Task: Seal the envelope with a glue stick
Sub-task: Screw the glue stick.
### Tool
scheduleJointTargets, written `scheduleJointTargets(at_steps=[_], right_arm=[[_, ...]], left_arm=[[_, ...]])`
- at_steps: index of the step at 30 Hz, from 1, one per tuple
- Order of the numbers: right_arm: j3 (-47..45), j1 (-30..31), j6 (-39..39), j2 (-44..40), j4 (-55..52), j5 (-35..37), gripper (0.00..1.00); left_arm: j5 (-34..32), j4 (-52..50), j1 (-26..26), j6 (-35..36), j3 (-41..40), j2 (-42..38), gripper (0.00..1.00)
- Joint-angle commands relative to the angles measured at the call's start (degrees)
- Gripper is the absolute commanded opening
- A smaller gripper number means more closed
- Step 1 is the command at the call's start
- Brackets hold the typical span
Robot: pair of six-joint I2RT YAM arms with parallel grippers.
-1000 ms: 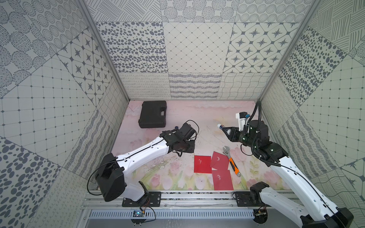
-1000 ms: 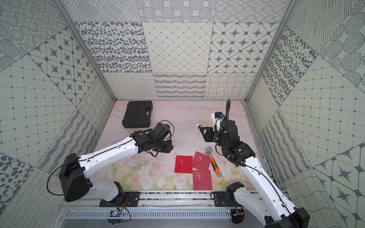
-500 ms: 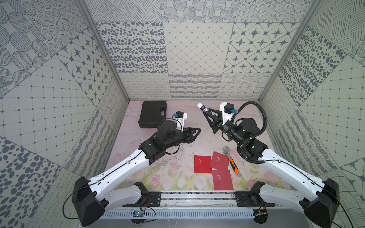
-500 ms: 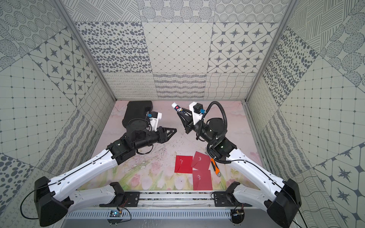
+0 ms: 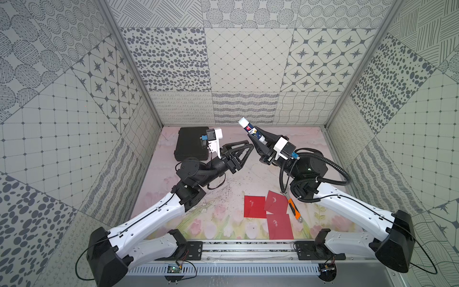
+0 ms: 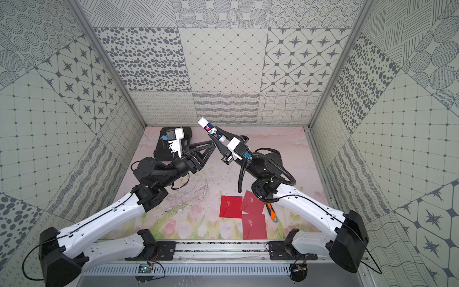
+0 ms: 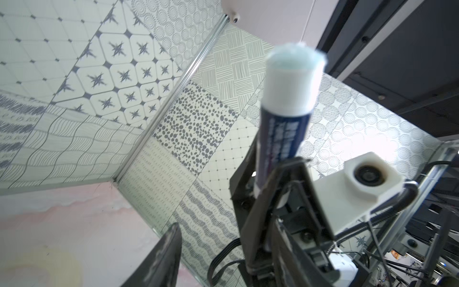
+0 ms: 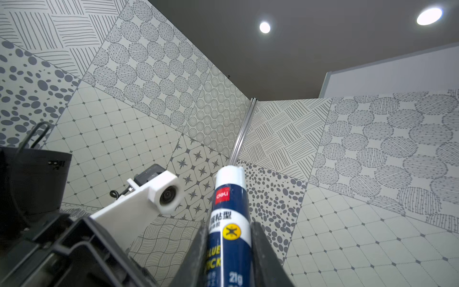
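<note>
My right jaws clamped on glue stick (image 5: pixel 249 129), white tip up, upper middle of frame. My left jaws spread partway, holding nothing. Three red envelopes (image 5: pixel 253 206) lower middle.

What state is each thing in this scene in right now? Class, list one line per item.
Glue stick, gripped and held aloft, white end up.
Right gripper, shut on the glue stick.
Left gripper, open, empty, close to the glue stick.
Red envelopes, three lying flat and overlapping; whether sealed is unclear.
Orange-handled wrench, lying flat beside the envelopes.
Black case, closed, lying flat at the back.
</note>
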Motion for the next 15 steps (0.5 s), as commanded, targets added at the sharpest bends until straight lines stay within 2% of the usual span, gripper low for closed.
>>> scheduleJointTargets(at_steps=[1, 8, 15], right_arm=[[1.5, 0.8, -2.7, 0.0, 4.7, -1.3, 0.0], [1.9, 2.4, -4.3, 0.8, 4.7, -2.0, 0.0], [2.1, 3.4, -5.6, 1.2, 4.7, -1.1, 0.0]], left_arm=[[2.4, 11.0, 0.1, 3.2, 2.6, -1.5, 0.6], [2.9, 9.8, 0.1, 4.6, 6.0, 0.4, 0.62], [3.7, 10.5, 0.1, 4.0, 7.7, 3.0, 0.52]])
